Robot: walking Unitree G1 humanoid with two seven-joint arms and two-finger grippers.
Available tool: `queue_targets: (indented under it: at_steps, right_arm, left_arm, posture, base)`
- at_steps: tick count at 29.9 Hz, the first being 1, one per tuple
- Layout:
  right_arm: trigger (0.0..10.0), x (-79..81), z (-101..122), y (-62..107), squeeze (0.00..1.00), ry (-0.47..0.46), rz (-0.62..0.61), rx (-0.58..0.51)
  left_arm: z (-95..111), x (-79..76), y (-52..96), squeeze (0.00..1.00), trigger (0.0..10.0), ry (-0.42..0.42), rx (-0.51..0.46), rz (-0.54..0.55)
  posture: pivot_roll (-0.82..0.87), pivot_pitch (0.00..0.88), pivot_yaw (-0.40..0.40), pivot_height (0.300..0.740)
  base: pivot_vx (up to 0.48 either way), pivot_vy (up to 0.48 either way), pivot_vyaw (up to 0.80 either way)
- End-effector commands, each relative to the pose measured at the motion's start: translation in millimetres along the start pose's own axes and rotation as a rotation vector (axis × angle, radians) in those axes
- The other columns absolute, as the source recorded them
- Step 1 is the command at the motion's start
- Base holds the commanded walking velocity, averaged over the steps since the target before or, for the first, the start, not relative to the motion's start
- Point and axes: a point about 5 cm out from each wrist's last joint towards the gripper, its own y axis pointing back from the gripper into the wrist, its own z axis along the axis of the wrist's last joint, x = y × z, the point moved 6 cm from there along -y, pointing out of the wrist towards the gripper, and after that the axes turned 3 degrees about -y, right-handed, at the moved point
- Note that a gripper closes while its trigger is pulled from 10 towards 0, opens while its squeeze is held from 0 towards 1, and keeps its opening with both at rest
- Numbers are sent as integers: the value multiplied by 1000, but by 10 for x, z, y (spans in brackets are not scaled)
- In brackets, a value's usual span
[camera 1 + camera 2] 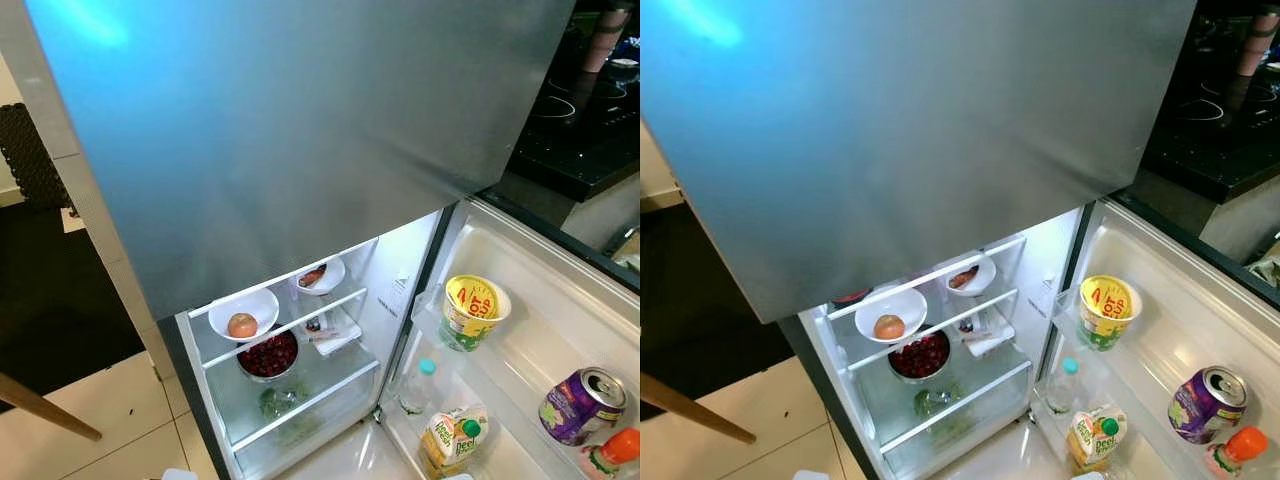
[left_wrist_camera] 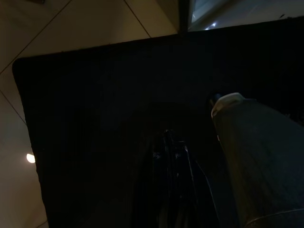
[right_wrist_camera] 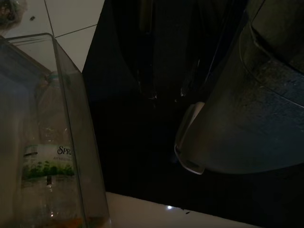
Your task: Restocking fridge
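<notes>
Fridge [image 1: 300, 150] stands open before us. At five o'clock the door bins [image 1: 560, 330] hold a juice carton [image 1: 452, 436], can [image 1: 581, 404] and cup [image 1: 472, 310]; room remains between them. Farther in, at six, shelves carry bowls [image 1: 243, 312]. Both our claws hang low in shade; how far either is open we cannot tell.

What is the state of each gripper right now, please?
Left gripper: cannot be told, too dark.
Right gripper: open, holding nothing, hanging above the dark mat.
</notes>
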Motion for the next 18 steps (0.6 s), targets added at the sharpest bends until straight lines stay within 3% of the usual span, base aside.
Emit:
queue_targets:
  at_steps: [1,18]
  right_arm:
    - [10000,54,10,-14,0,3,12,5]
    - [10000,64,-50,-7,0,27,21,30]
  left_arm:
    - [-74,-11,8,0,10000,17,26,1]
    - [-161,-5,23,0,10000,15,51,2]
  posture:
    - [-43,9,1,740]
    - [-44,1,1,740]
  base:
    - [-244,0,0]
    - [-290,0,0]
